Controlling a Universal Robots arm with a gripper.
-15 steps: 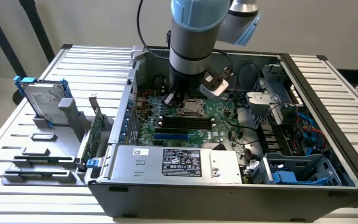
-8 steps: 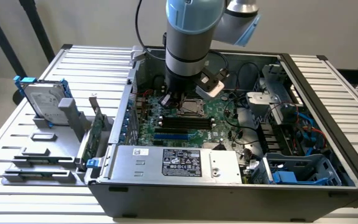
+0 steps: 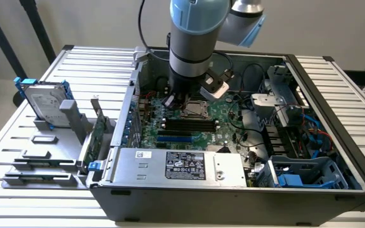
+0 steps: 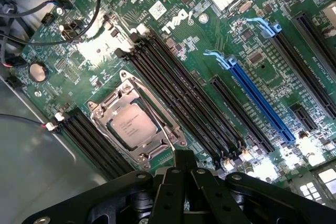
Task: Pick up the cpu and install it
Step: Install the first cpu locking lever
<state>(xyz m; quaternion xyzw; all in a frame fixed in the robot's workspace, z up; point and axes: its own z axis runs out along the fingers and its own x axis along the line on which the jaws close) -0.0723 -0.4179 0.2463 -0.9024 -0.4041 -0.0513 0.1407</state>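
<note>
Cpu (image 4: 132, 125): seated in motherboard socket (image 4: 137, 127), metal frame around it. Fingers (image 4: 184, 169) pressed together, holding nothing, just beside the socket. Risk: descent scrapes the frame or neighbouring memory slots (image 4: 178, 103).

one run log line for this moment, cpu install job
stage: cpu seated in socket frame | pincer: above motherboard, beside socket, holding nothing | case: open

The exterior view looks down at an angle from outside the open case (image 3: 233, 190) on the worktop (image 3: 17, 142). The wrist view looks down, near the motherboard (image 4: 220, 51). Both share board and socket (image 4: 137, 127).
</note>
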